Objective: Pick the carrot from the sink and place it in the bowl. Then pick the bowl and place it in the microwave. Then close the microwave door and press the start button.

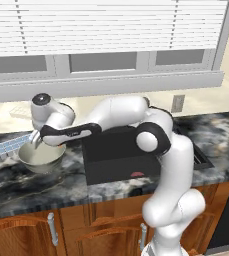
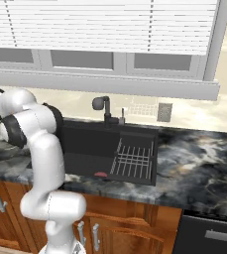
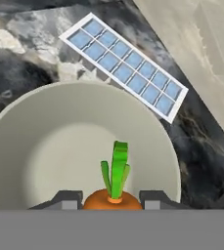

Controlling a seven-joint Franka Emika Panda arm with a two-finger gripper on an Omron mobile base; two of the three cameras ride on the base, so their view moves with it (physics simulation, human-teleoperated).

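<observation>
My gripper (image 3: 112, 200) is shut on the carrot (image 3: 114, 197), whose orange top and green leaves stick out between the two dark fingertips (image 3: 67, 199). Right beneath it lies the wide pale grey-green bowl (image 3: 55, 151), which holds nothing. In the left base view the gripper (image 1: 34, 140) hangs over the bowl (image 1: 42, 157) on the marbled counter, left of the black sink (image 1: 111, 150). The sink (image 2: 92, 146) and its dark faucet (image 2: 104, 106) show to the arm's right in the right base view. The microwave is out of view.
A white ice tray (image 3: 125, 66) with blue cells lies just beyond the bowl, also visible as the ice tray (image 1: 12, 144). A small flat reddish item (image 1: 137, 174) sits at the sink's front. A drying rack (image 2: 133, 159) fills the sink's right part.
</observation>
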